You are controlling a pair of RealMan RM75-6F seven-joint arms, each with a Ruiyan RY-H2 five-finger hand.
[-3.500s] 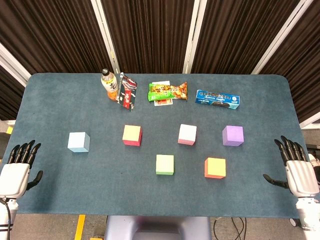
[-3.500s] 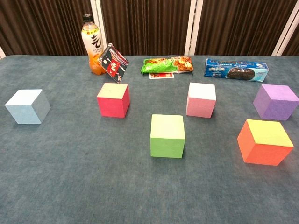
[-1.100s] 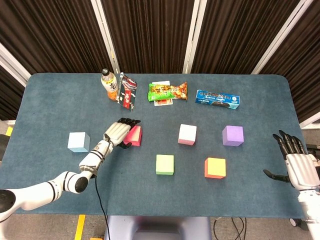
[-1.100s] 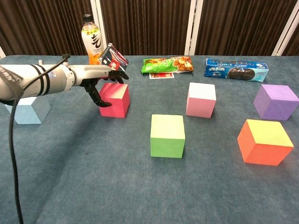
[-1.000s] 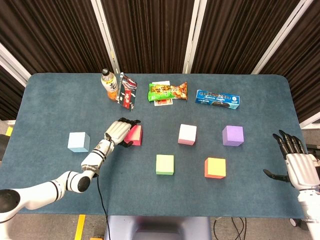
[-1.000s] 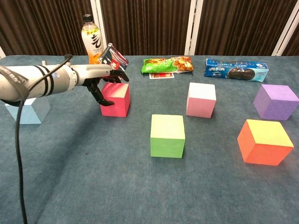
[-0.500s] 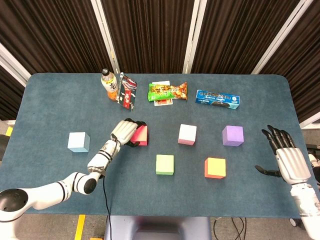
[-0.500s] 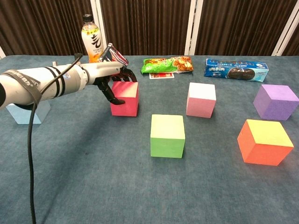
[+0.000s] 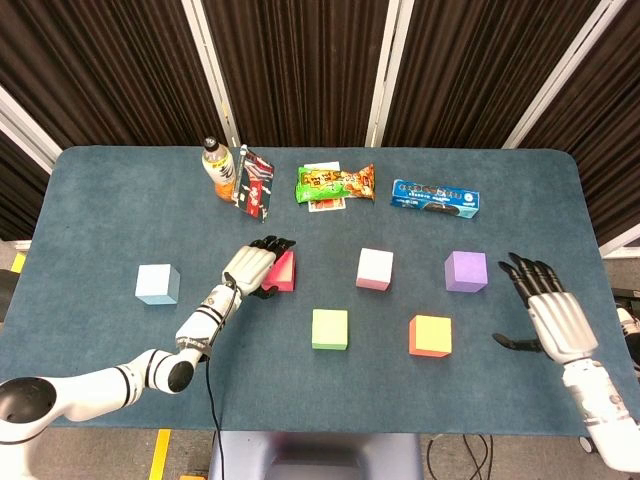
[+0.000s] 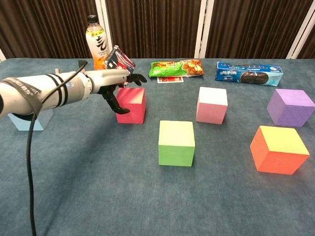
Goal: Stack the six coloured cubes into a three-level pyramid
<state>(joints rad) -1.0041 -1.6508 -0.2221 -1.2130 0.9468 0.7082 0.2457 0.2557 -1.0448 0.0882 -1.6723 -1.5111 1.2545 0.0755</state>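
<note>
Six cubes sit apart on the blue table: light blue (image 9: 158,284), red (image 9: 284,272), pink (image 9: 375,269), purple (image 9: 466,271), green (image 9: 330,329) and orange (image 9: 430,336). My left hand (image 9: 255,268) is at the red cube (image 10: 132,105). Its fingers stretch along the cube's back edge and its thumb lies at the front face, without a clear grip. The left arm hides part of the light blue cube (image 10: 29,118) in the chest view. My right hand (image 9: 550,315) hovers open with spread fingers, right of the orange cube and the purple one. Only the head view shows it.
Along the back of the table stand an orange drink bottle (image 9: 217,169), a red-black packet (image 9: 256,185), a green snack bag (image 9: 335,184) and a blue cookie pack (image 9: 435,198). The left arm's black cable (image 10: 29,162) trails over the front left.
My left hand came in from the table's left edge to the red cube, which slid slightly right; its fingers have now straightened. My right hand has moved inward toward the purple and orange cubes.
</note>
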